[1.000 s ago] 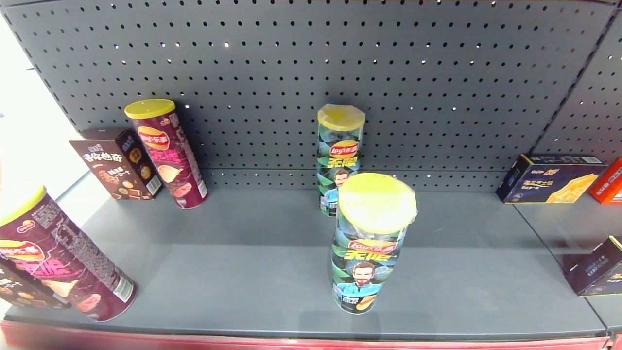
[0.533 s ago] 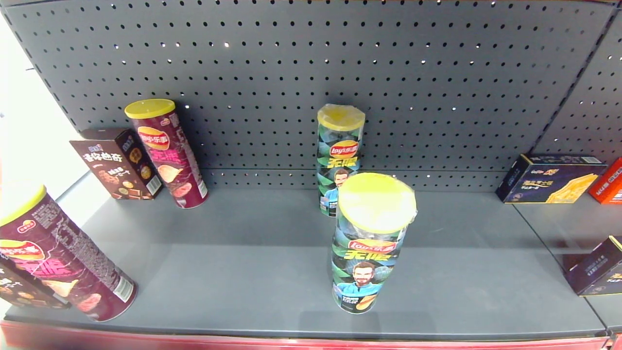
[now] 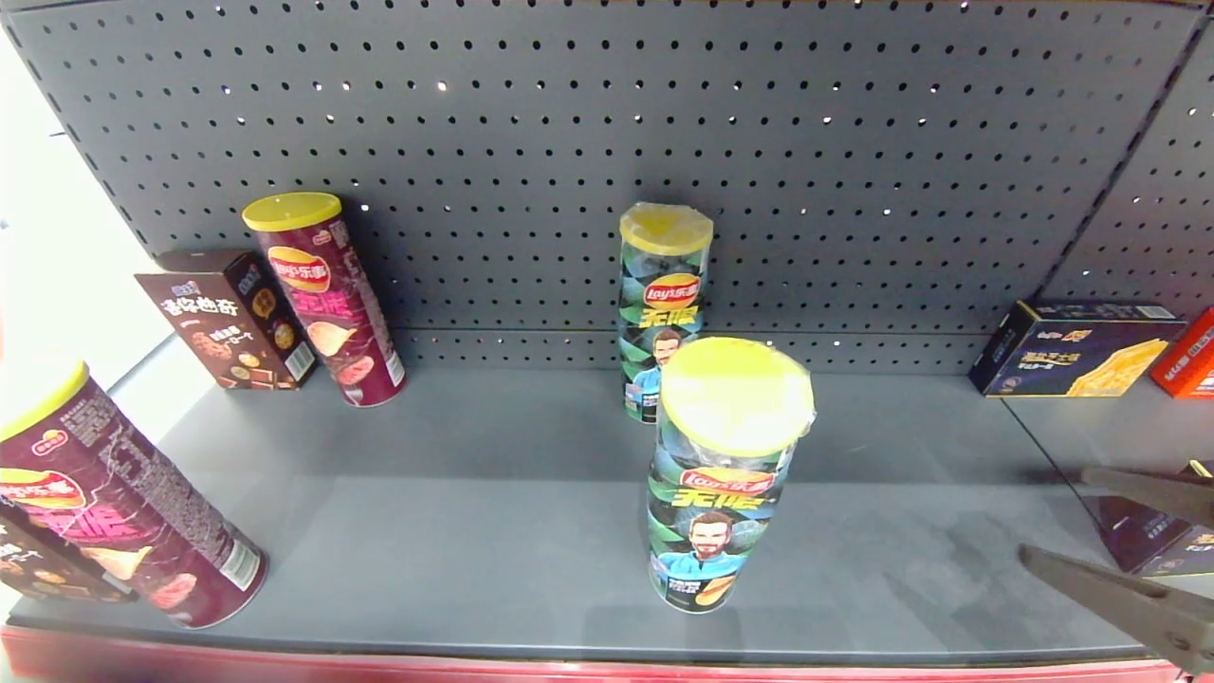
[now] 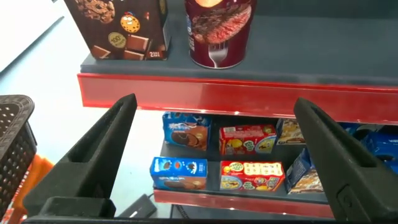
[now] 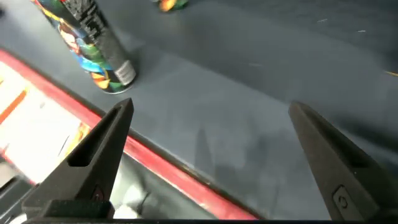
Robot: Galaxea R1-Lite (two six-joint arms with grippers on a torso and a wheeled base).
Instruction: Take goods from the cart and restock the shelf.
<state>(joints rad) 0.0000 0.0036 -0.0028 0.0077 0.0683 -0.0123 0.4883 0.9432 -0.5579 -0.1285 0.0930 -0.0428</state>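
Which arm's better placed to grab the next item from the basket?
Left, likely. The left hand is open, empty and low before the red shelf edge, with the black mesh basket close by. The right hand, also open and empty, is up over the grey shelf.

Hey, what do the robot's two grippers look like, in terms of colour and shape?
The left gripper and the right gripper look alike. Both are matte black, each with two long flat fingers that are broad at the base and taper to blunt, angled tips. One finger of the right gripper has a small pale ring-shaped mark near its base.
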